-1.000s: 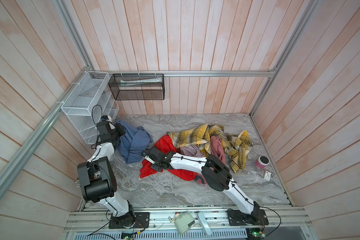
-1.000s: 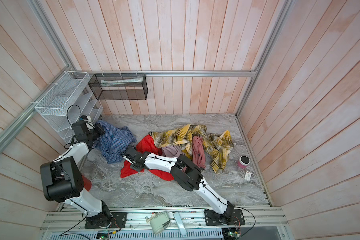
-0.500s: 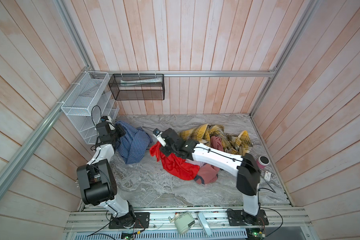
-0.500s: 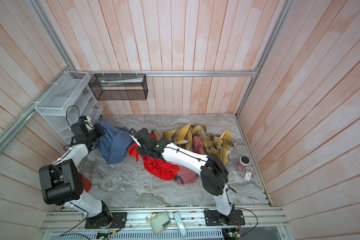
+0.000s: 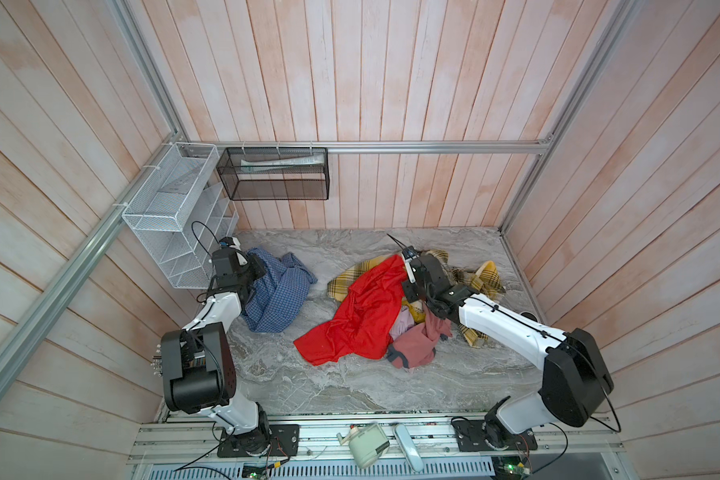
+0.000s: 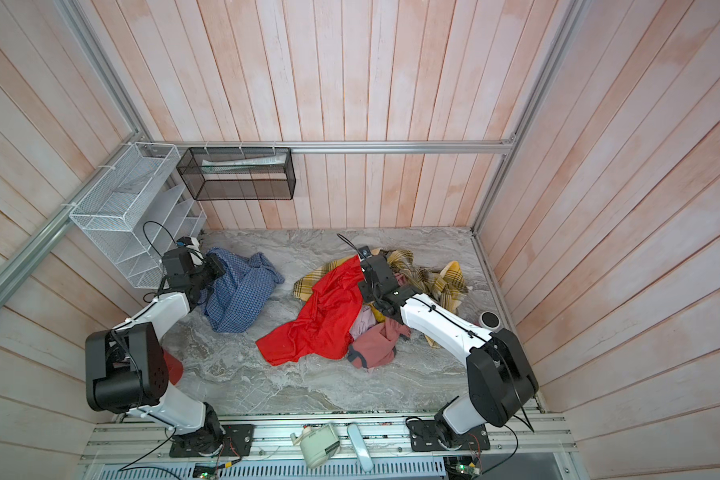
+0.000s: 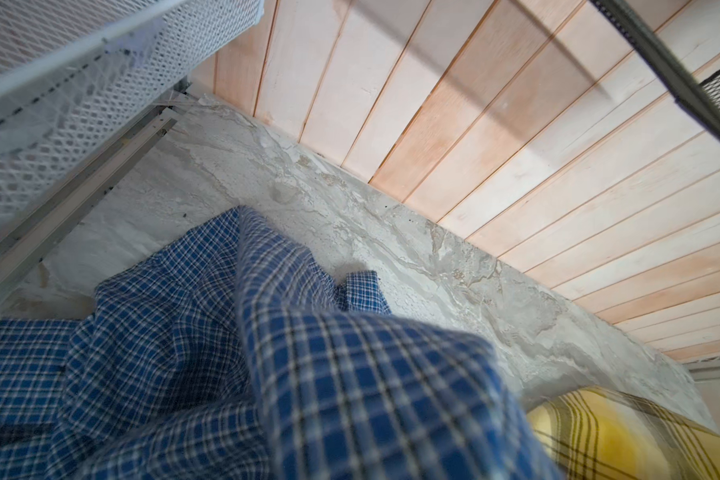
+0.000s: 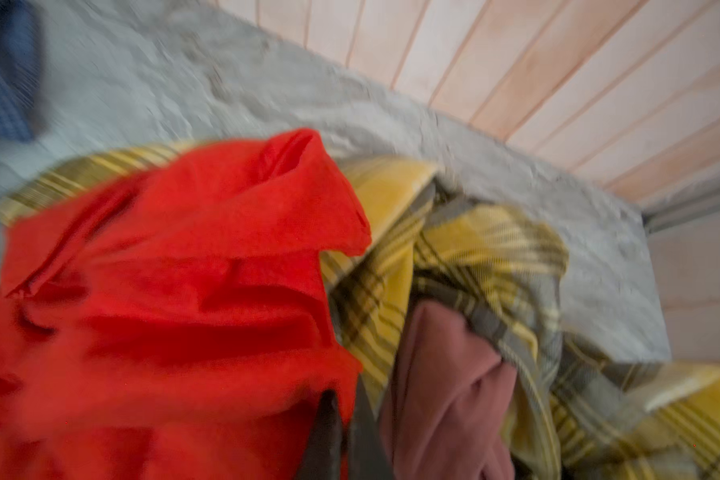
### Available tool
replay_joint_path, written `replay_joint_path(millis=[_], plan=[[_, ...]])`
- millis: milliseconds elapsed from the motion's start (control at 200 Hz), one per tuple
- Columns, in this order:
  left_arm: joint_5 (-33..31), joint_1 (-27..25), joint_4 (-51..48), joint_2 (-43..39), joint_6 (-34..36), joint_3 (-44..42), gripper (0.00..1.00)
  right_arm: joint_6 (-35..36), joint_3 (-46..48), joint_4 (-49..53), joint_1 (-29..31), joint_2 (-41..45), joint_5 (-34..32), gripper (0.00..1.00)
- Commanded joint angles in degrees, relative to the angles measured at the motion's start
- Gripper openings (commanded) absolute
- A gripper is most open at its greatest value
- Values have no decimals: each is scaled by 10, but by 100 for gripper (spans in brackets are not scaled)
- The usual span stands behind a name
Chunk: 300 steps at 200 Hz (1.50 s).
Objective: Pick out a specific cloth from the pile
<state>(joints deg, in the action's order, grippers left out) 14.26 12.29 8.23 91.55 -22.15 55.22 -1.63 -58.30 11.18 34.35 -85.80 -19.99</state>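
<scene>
my left pincer [image 5: 262, 270] grips the thin blue checked cloth [image 5: 279, 297], apart from the garment pile [image 5: 470, 278]; my right pincer [image 5: 405, 266] pinches the plain red cloth [image 5: 362, 320].

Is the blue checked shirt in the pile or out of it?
Out: the blue checked cloth lies apart from the pile, bare table between.

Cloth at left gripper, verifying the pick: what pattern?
Blue cloth, fine dark-and-white check; best in left wrist view.

Both top views look steeply down from high at the front onto the whole marble floor [image 5: 329, 386] (nearly identical framing); the left wrist camera sits close over the blue checked cloth [image 7: 267, 353], facing the back wall [image 7: 516, 145]; the right wrist view, blurred, seems just above the red cloth [image 8: 163, 311], sharing that wall.
</scene>
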Motion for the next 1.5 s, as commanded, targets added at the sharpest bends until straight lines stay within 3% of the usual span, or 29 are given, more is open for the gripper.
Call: replay_joint_path(millis=[0,255,400,510,680,855,1016,1091,1166,1281,1356,1496], plan=[[-24,-1,-1,-20,8,-1,0,-29,20,-27,-28,78,-18,0],[-29,-1,-7,-17,13,7,0,-22,-110,31,-31,211,5,0],[-30,-1,-8,-14,18,10,0,18,-209,85,-39,213,-18,0],[-27,-1,-6,-13,12,10,0,38,-224,105,-65,207,-20,0],[-24,-5,-5,-25,6,1,0,23,-118,91,-84,207,-25,0],[-30,-16,-20,-9,-1,-11,0,-47,88,44,-91,199,-15,0],[-52,-51,-58,27,-3,7,0,-97,192,-8,-107,160,30,0],[-52,-55,-76,52,-13,20,4,-101,193,-10,-112,157,34,20],[-50,-55,-101,78,-15,39,16,-94,189,-12,-122,174,40,58],[-75,-62,-132,94,-12,50,28,-73,175,1,-149,200,64,87],[-94,-61,-134,80,-16,41,42,-66,169,9,-165,222,75,98],[-126,-71,-151,29,-11,41,56,-57,158,10,-192,265,94,98]])
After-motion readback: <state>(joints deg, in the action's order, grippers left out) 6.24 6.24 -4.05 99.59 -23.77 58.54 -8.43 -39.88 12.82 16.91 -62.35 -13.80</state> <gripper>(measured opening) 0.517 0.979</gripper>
